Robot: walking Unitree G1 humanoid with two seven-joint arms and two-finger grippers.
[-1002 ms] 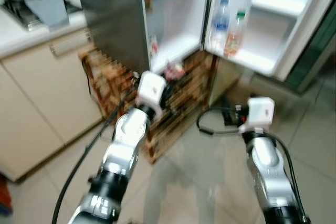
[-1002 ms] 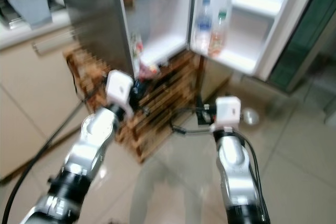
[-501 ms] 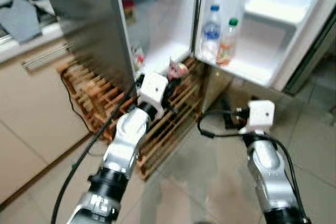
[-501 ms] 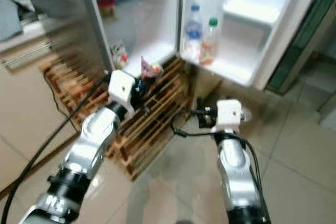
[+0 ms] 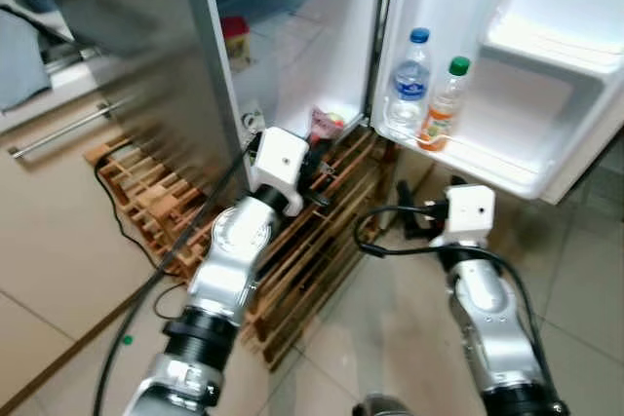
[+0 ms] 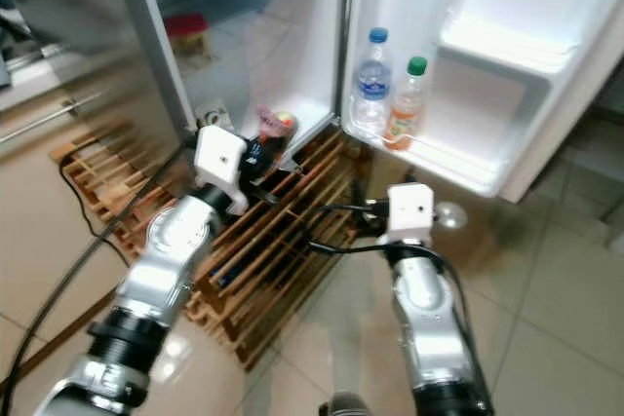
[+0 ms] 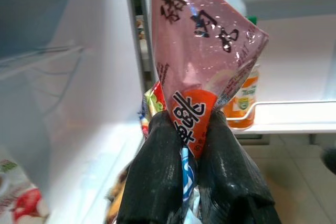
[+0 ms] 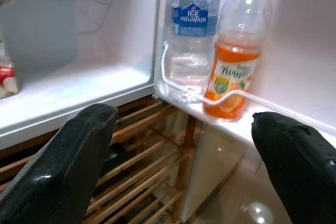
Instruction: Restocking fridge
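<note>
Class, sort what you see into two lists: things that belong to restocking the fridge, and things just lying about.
Part of the job: pink snack packet, pinched in the left gripper; open fridge; right gripper, open.

Lying about: wooden rack; water bottle; orange drink bottle; floor cable.

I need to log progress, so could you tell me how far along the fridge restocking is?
Done: a water bottle and an orange drink bottle stand in the open door shelf. In hand: the left pincer grips a pink snack packet. Left: placing it inside; right pincer is open.

floor: beige tiles [image 5: 585, 270] | wooden rack [image 5: 312, 250] | left: cream cabinets [image 5: 58, 202]
</note>
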